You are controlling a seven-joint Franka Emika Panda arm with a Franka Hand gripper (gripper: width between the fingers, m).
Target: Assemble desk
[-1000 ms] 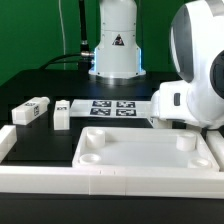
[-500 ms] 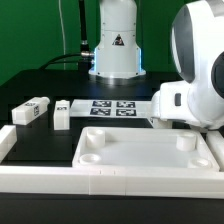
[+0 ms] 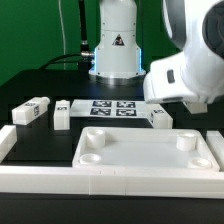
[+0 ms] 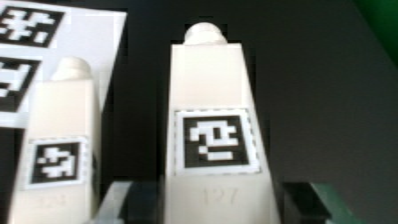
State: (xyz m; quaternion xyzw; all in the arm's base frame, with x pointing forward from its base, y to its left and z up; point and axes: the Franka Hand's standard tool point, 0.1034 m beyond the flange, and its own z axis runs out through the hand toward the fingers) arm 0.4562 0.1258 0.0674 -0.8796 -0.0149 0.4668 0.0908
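The exterior view sits slightly above the table [image 3: 45, 140] and faces across the tabletop [image 3: 140, 150] toward the arm base [image 3: 117, 40]. The wrist housing [image 3: 185, 75] is near the lens, at the exterior view's right. The wrist view looks along the fingers [image 4: 128, 200], close on a leg [image 4: 210, 120]. Both views share this leg and the marker board [image 3: 112, 107].

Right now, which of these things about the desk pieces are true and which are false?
1. No leg stands in the tabletop. True.
2. The fingers hold a leg up in the air. True: it is above the table, between the closed fingers.
3. Two legs lie at the exterior view's left of the marker board. True.
4. The marker board is red. False: it is white with black tags.
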